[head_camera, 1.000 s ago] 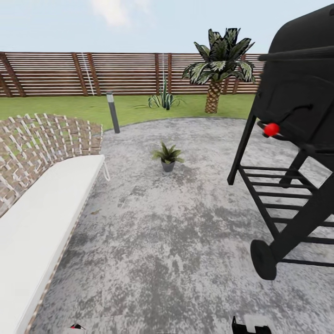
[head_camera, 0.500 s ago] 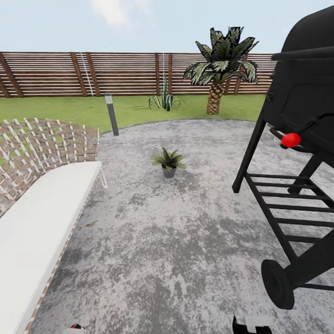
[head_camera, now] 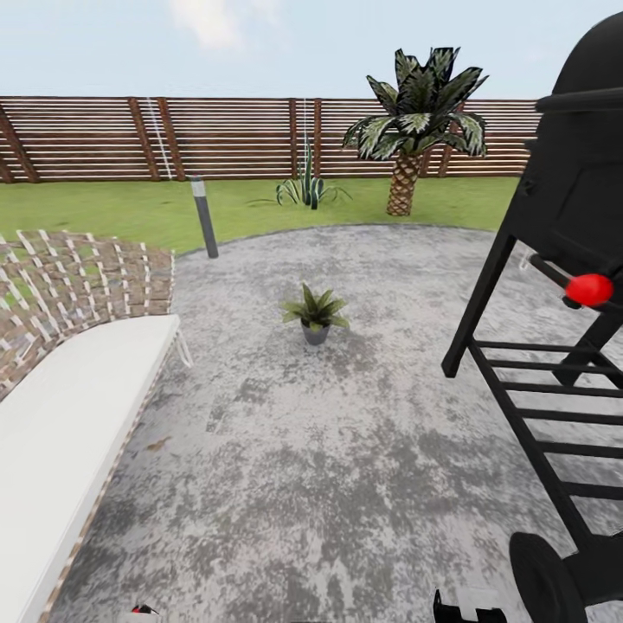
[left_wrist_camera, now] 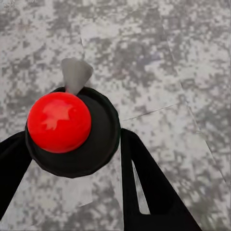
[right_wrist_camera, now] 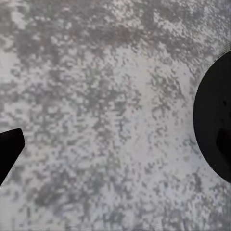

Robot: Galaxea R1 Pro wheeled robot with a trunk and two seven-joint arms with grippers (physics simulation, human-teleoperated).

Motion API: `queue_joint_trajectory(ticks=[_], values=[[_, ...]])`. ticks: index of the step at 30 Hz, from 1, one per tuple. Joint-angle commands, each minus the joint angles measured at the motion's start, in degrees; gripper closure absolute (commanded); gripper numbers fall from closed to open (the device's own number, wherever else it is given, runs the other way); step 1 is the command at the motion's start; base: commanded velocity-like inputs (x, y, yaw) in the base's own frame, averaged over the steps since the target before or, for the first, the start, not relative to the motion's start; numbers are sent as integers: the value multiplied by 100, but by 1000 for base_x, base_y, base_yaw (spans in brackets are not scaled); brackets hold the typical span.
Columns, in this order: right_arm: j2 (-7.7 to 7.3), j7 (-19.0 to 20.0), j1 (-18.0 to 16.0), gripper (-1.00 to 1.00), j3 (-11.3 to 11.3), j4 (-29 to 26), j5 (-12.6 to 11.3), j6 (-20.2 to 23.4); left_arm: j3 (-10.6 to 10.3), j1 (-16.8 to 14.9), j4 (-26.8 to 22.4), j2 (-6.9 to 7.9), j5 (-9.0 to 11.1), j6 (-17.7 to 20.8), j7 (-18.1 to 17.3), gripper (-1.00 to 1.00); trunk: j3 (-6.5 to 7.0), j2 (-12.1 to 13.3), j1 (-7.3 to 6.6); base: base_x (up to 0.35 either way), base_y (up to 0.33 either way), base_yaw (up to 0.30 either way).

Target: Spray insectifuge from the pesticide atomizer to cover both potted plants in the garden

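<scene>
Head view | plant [head_camera: 315, 313] lay ahead on paving, centre-left | left fingers [left_wrist_camera: 72, 159] clamped atomizer [left_wrist_camera: 59, 122] | right fingers' state unclear

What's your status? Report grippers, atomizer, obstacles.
Left gripper shut on pesticide atomizer; right gripper unclear. One potted plant ahead on paving. Grill close right, lounger left.

Left tool [left_wrist_camera: 72, 159]: our two black fingers [left_wrist_camera: 149, 187] close around the pesticide atomizer [left_wrist_camera: 60, 122], red top facing the wrist camera.
Left arm: we carry it low, a sliver showing at the head view's bottom edge.
Right tool [head_camera: 467, 606]: low at the bottom edge; two dark fingertips [right_wrist_camera: 8, 147] in the wrist view; we cannot tell the jaw gap.
</scene>
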Motion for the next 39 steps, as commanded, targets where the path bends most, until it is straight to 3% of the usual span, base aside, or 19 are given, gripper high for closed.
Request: queue_joint_trajectory(ticks=[1,39], values=[[0,-27,-1,-100,47,3,-20,-7,54,-3,4,0,-44,-16,-25,100,-5,-2,2,339,0,0],[16,-27,-2,-100,47,-5,-38,-7,54,-3,11,-7,-45,-16,-25,100,4,-2,2,339,0,-14]])
